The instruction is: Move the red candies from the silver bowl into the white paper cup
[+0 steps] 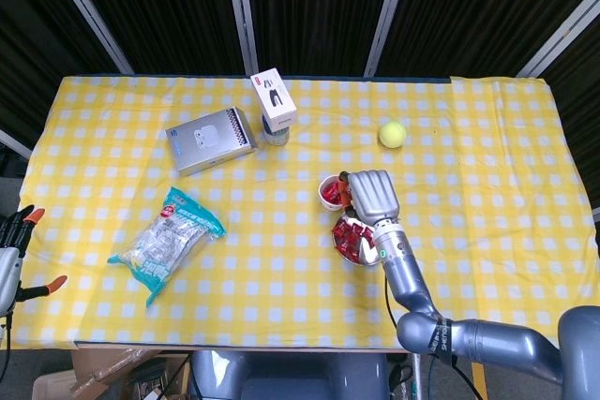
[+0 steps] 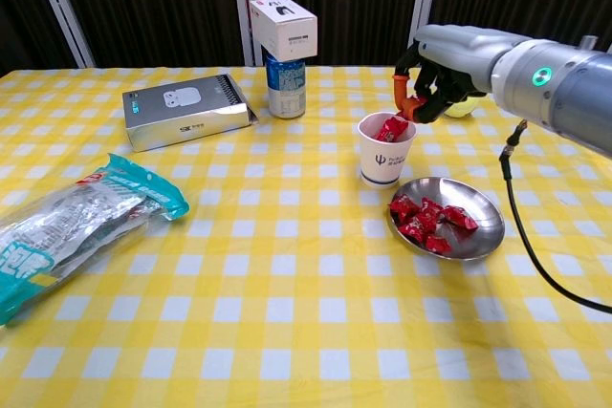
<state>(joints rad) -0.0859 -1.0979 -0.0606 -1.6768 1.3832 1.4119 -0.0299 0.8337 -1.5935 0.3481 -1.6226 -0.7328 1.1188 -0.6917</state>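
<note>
The right hand [image 2: 427, 83] hangs just above the far rim of the white paper cup [image 2: 385, 157], its fingers curled in and pinching a red candy [image 2: 414, 105] between the orange fingertips [image 2: 403, 95]. Directly beneath the hand, the cup already has red wrappers showing at its mouth. Just nearer the robot than the hand, and slightly to its right, sits the silver bowl [image 2: 478, 234], close beside the cup, with a heap of red candies [image 2: 426, 217] lying in its left half (the right half is bare metal). Behind the hand, partly hidden by it in the chest view, lies the yellow-green ball [image 1: 392, 134]. Well off to the hand's left stand the can [image 2: 285, 86] with a white box [image 2: 283, 26] balanced on top, and the grey box [image 2: 185, 110]. The checked cloth to the hand's right is open out to the table [image 1: 525, 138] edge. The left hand [image 1: 13, 243] sits off the table's left edge, fingers apart, holding nothing.
</note>
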